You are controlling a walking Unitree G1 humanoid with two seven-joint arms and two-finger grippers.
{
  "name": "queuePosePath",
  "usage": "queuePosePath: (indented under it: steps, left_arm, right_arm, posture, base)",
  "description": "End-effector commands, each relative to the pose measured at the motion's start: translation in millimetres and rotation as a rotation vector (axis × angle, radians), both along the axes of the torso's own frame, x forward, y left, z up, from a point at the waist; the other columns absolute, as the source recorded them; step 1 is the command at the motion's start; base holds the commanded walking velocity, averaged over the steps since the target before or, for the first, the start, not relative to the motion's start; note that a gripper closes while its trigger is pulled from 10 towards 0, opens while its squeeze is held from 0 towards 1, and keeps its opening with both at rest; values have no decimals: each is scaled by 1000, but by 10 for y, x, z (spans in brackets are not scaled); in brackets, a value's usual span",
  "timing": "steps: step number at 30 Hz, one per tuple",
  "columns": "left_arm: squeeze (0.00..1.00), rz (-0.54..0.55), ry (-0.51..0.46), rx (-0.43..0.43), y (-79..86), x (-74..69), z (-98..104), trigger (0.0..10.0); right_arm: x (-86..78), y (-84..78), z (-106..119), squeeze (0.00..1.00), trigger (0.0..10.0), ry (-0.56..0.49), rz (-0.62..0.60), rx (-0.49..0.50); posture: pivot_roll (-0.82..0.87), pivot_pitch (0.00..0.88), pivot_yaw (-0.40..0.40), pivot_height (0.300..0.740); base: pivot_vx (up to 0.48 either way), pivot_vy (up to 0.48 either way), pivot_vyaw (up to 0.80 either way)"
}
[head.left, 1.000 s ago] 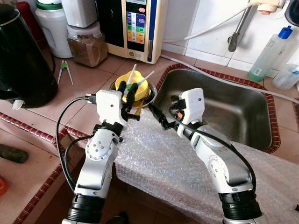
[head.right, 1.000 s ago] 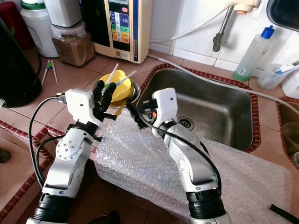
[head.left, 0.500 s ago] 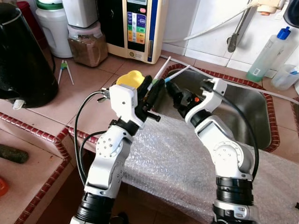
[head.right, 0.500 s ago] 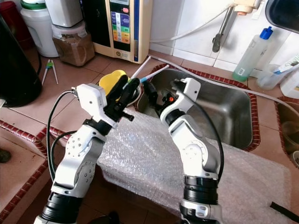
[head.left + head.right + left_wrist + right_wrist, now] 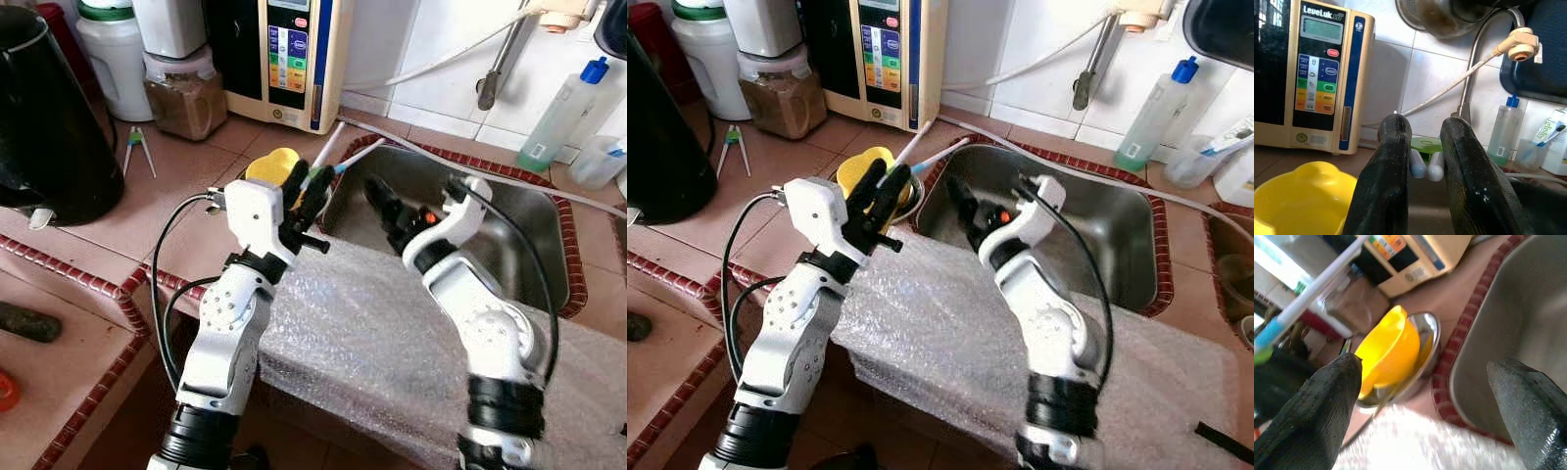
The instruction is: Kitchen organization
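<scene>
Left tool [image 5: 884, 188] grips joined training chopsticks above yellow bowl [image 5: 860, 168].

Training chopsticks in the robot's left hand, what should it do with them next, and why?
Probably pass them across: the left gripper is shut on the joined training chopsticks, and the right gripper waits beside them over the sink, jaws wide open, so closing it on the handles looks likely.
</scene>
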State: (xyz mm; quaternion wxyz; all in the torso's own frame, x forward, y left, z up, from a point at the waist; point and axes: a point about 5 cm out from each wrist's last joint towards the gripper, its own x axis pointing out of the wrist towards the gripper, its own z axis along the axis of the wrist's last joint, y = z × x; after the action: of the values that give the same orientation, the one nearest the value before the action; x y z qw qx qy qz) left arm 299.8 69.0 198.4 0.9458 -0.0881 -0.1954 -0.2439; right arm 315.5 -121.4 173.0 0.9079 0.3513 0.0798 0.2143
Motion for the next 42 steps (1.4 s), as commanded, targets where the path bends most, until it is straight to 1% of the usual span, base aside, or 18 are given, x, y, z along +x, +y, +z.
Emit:
queuePosePath:
  steps: [1, 3, 6, 7, 9, 11, 14, 15, 16, 19, 21, 25, 30, 32, 33, 34, 35, 42]
  left_arm:
    - [0, -18, -5, 13, -51, -1, 5, 0]
    - [0, -31, -9, 23, -74, -10, 3, 0]
    - [0, -52, -27, 52, -112, -28, -1, 0]
    - [0, -61, -32, 64, -133, -37, -7, 0]
    - [0, -59, -30, 67, -131, -34, -13, 0]
    - [0, -55, -28, 67, -122, -30, -16, 0]
    - [0, -47, -30, 69, -107, -26, -14, 0]
    - [0, -48, -32, 70, -111, -30, -11, 0]
    - [0, -50, -35, 71, -116, -36, -9, 0]
    - [0, -51, -41, 72, -122, -43, -3, 0]
    - [0, -49, -53, 73, -126, -50, 12, 0]
    - [0, -28, -62, 74, -108, -50, 31, 0]
    - [0, -29, -62, 75, -107, -57, 26, 0]
    - [0, -40, -66, 78, -124, -68, 27, 0]
    - [0, -46, -69, 80, -134, -72, 26, 0]
    - [0, -48, -70, 81, -138, -74, 26, 0]
    - [0, -51, -71, 82, -148, -77, 25, 0]
    - [0, -50, -69, 84, -144, -77, 20, 0]
  right_arm:
    - [-37, 24, 104, 0, 10000, -52, 35, -7]
    - [-45, -14, 114, 0, 10000, -47, 21, 50]
    - [-36, -7, 191, 0, 10000, -56, 30, 178]
    - [-65, 45, 322, 0, 10000, -103, 100, 280]
    - [-112, 105, 458, 0, 10000, -163, 173, 347]
    - [-144, 141, 544, 0, 10000, -203, 210, 382]
    - [-145, 154, 567, 0, 10000, -210, 216, 384]
    - [-128, 142, 555, 0, 10000, -194, 204, 426]
    - [-123, 142, 548, 0, 10000, -183, 206, 444]
    - [-117, 149, 538, 0, 10000, -173, 210, 426]
    - [-91, 170, 515, 0, 10000, -147, 206, 445]
    - [-51, 206, 467, 0, 10000, -120, 196, 416]
    - [-3, 224, 398, 0, 10000, -91, 166, 382]
    - [80, 228, 359, 0, 10000, -64, 113, 377]
    - [115, 227, 365, 0, 3294, -67, 93, 384]
    - [126, 226, 369, 0, 3294, -69, 86, 386]
    - [151, 227, 385, 0, 0, -76, 75, 390]
    - [306, 227, 497, 0, 0, -114, -3, 376]
  posture:
    - [-72, 86, -72, 740]
    - [-74, 85, -70, 740]
    - [-72, 81, -68, 740]
    - [-70, 79, -66, 740]
    - [-69, 77, -65, 740]
    - [-69, 77, -65, 740]
    - [-66, 76, -66, 740]
    - [-63, 77, -68, 740]
    - [-63, 78, -68, 740]
    - [-64, 78, -68, 740]
    - [-60, 80, -71, 740]
    - [-53, 83, -71, 740]
    - [-53, 85, -72, 740]
    - [-52, 86, -71, 740]
    - [-52, 85, -72, 740]
    - [-52, 85, -72, 740]
    - [-50, 84, -72, 740]
    - [-48, 84, -69, 740]
  base:
    - [0, 0, 0]
    - [0, 0, 0]
    - [0, 0, 0]
    - [0, 0, 0]
    - [0, 0, 0]
    - [0, 0, 0]
    - [0, 0, 0]
    - [0, 0, 0]
    - [0, 0, 0]
    - [0, 0, 0]
    - [0, 0, 0]
    - [0, 0, 0]
    - [0, 0, 0]
    - [0, 0, 0]
    - [0, 0, 0]
    - [0, 0, 0]
    - [0, 0, 0]
    - [0, 0, 0]
